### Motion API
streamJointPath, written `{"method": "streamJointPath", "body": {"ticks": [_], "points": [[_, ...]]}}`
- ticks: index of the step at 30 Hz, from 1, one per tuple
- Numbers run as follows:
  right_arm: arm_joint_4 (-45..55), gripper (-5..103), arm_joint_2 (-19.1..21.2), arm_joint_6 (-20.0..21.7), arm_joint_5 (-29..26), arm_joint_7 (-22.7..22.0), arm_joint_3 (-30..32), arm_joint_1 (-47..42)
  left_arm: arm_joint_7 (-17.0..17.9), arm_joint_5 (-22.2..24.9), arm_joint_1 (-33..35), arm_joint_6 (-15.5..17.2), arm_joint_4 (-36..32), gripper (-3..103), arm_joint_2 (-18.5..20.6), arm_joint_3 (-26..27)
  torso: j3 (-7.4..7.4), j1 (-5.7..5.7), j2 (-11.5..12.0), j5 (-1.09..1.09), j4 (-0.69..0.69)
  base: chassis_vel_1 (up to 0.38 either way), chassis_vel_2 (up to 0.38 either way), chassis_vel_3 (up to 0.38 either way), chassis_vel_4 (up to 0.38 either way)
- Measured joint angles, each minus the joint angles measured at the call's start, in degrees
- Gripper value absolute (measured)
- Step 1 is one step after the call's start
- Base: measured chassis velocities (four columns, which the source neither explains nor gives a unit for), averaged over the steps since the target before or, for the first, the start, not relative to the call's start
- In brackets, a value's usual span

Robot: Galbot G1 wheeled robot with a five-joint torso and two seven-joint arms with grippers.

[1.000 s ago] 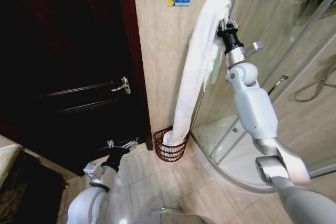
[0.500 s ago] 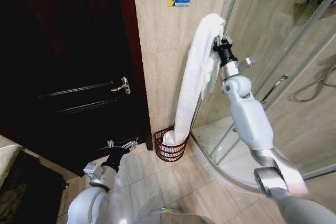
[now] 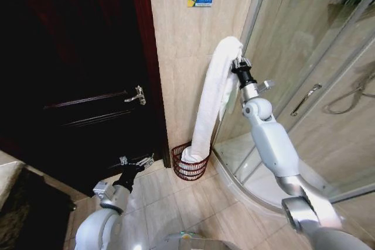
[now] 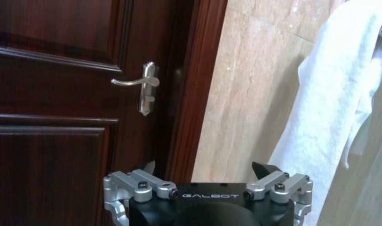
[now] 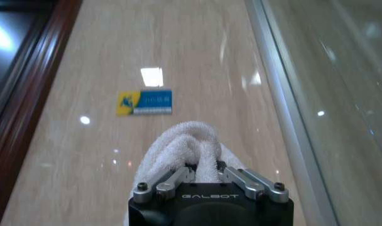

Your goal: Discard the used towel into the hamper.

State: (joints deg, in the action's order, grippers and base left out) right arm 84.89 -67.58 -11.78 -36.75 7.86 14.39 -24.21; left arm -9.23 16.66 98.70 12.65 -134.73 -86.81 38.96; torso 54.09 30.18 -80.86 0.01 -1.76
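My right gripper is raised high in front of the tiled wall, its fingers pinched together on the bunched top of the white towel; in the right wrist view the cloth bulges out past the fingertips, just below the small blue and yellow sign on the wall. From that grip the towel hangs down as one long, slightly slanted drape along the beige wall, between the dark wooden door on the left and the glass shower enclosure on the right. Its lower end lies bunched inside the hamper, the small reddish-brown wire basket that stands on the floor tiles at the foot of the wall, just beside the door frame and touching or nearly touching the curved base of the shower. So the bottom of the towel is in the hamper while the top is clamped in my right gripper well above it. My left gripper sits low and near, left of the hamper and pointing toward the door with its silver handle; its fingers stand apart with nothing between them, and the towel shows off to one side in the left wrist view.
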Motion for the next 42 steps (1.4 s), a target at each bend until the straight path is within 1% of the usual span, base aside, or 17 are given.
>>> {"method": "streamJointPath", "body": {"ticks": [7, 19, 22, 27, 30, 33, 42], "points": [[-0.5, 13, 0.1, -0.4, 0.1, 0.4, 0.2, -2.7, 0.0, 0.0, 0.0, 0.0, 0.0, 100, 0.0, 0.0, 0.0, 0.0, 0.0, 0.0, 0.0, 0.0, 0.0, 0.0, 0.0], [-2.1, 13, -1.1, -1.3, 1.5, 1.5, -0.4, -6.5, 0.0, 0.0, 0.0, 0.0, 0.0, 100, 0.0, 0.0, 0.0, 0.0, 0.0, -0.01, 0.0, 0.0, 0.0, 0.0, 0.0], [-3.2, 13, -1.4, -1.3, 0.6, 2.4, -0.6, -7.8, 0.0, 0.0, 0.0, 0.0, 0.0, 100, 0.0, 0.0, 0.0, 0.0, 0.0, 0.0, 0.0, 0.0, 0.0, 0.0, 0.0], [-4.1, 13, -1.8, -1.3, 0.5, 2.8, -0.8, -9.0, 0.0, 0.0, 0.0, 0.0, 0.0, 100, 0.0, 0.0, 0.0, 0.0, 0.0, -0.01, 0.0, 0.0, 0.0, 0.0, 0.0], [-5.0, 13, -2.1, -1.4, -0.1, 4.2, -1.0, -9.8, 0.0, 0.0, 0.0, 0.0, 0.0, 100, 0.0, 0.0, 0.0, 0.0, 0.0, 0.0, 0.0, 0.0, 0.0, 0.0, 0.0], [-7.7, 13, -2.8, -2.3, 0.2, 5.5, -1.0, -10.2, 0.0, 0.0, 0.0, 0.0, 0.0, 100, 0.0, 0.0, 0.0, 0.0, 0.0, -0.01, 0.0, 0.0, 0.0, 0.0, 0.0], [-13.2, 13, -3.6, -3.8, 1.2, 6.8, -1.9, -9.5, 0.0, 0.0, 0.0, 0.0, 0.0, 100, 0.0, 0.0, 0.0, 0.0, 0.0, -0.01, 0.0, 0.0, 0.0, 0.0, 0.0]]}}
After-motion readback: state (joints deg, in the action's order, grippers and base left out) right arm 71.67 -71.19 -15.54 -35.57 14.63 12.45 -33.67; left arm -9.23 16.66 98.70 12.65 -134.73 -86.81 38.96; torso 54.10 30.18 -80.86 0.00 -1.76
